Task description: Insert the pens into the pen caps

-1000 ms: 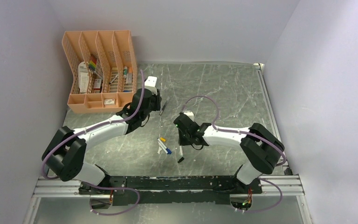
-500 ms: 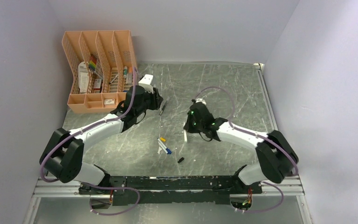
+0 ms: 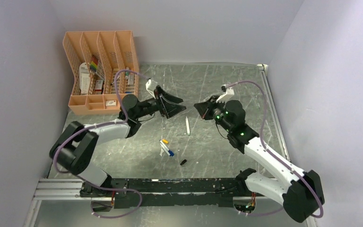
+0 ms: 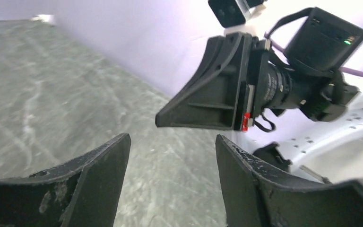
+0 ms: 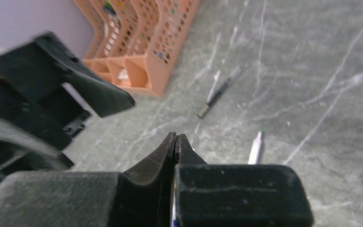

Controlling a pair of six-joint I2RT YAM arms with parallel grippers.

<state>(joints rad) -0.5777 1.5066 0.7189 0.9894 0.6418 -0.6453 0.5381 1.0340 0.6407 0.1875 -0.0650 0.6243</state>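
Note:
A white pen (image 3: 187, 126) lies loose on the table between the arms; it also shows in the right wrist view (image 5: 255, 147). A dark pen (image 5: 220, 92) lies farther back. A second white pen (image 3: 162, 150) lies beside the blue cap (image 3: 170, 153), with the yellow-orange cap (image 3: 165, 141) just behind them. The black cap (image 3: 183, 162) lies alone nearer the front. My left gripper (image 3: 177, 105) is open, empty and raised, pointing right. My right gripper (image 3: 198, 106) is shut, empty and raised, tip facing the left gripper across a small gap.
An orange mesh desk organizer (image 3: 101, 71) with stationery stands at the back left; it also shows in the right wrist view (image 5: 146, 56). Purple cables loop over both arms. Grey walls close in the table at the back and both sides.
My right gripper pulled the white pen out of the black cap, let it drop on the table, then rose and shut. My left gripper lifted and swung right, opening.

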